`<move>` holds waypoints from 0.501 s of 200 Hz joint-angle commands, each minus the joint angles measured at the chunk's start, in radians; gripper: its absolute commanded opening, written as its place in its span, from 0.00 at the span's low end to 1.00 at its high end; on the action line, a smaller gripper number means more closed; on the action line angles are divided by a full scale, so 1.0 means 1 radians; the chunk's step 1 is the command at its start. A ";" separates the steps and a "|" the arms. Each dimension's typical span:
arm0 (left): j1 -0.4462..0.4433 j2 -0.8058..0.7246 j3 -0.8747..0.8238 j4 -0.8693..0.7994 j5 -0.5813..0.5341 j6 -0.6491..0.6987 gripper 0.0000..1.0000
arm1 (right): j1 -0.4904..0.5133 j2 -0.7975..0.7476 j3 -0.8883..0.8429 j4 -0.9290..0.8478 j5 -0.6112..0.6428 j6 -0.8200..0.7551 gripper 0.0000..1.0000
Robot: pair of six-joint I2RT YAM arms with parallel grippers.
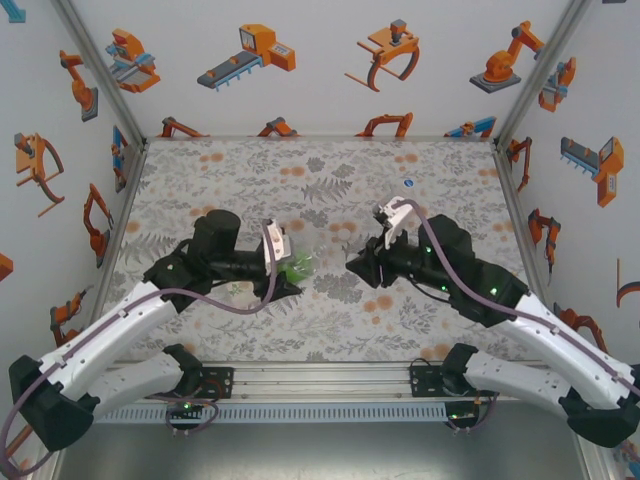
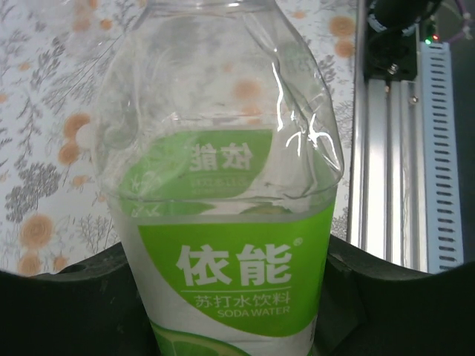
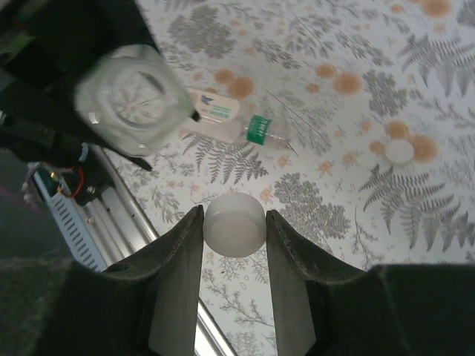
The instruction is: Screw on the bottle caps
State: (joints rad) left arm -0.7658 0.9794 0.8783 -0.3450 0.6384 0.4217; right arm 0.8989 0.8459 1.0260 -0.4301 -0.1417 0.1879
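Your right gripper (image 3: 234, 219) has its two fingers (image 3: 178, 274) pinched on a small white cap (image 3: 234, 226). The cap sits right at the fingertips, one finger on each side, up off the table. From above, the right gripper (image 1: 356, 264) points to the left, toward the other arm.

Your left gripper (image 2: 226, 256) holds a clear bottle (image 2: 223, 185) with a green and white label. Its dark fingers (image 2: 67, 304) press on both sides of the bottle at the label. The bottle's clear part is dented and crinkled. From above, the left gripper (image 1: 288, 272) points to the right, and the green of the bottle (image 1: 298, 266) shows at its tip. The two grippers face each other near the middle of the table (image 1: 330, 170), close together but not touching.

In your right wrist view, the round end of the held bottle (image 3: 133, 100) is up and to the left of the white cap. It is blurry, so you cannot tell if that end is the mouth or the bottom.

Past it, a second bottle (image 3: 223, 119) lies on its side on the table. It has a green band (image 3: 260, 128) on it. Off to the right, a small pale cap (image 3: 399, 151) lies flat on the table by itself, well apart from the lying bottle.

From above, a small blue cap (image 1: 408, 184) lies on the far part of the table, beyond the right gripper. You cannot tell if it is the same one as the pale cap.
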 commanded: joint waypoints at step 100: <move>-0.188 0.105 0.172 -0.202 -0.002 0.149 0.00 | 0.001 -0.057 0.118 -0.118 -0.455 -0.526 0.16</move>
State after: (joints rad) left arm -0.9382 1.0786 1.0080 -0.5171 0.6273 0.5415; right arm 0.8989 0.7940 1.1271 -0.5266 -0.5098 -0.2016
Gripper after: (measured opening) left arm 0.547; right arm 0.368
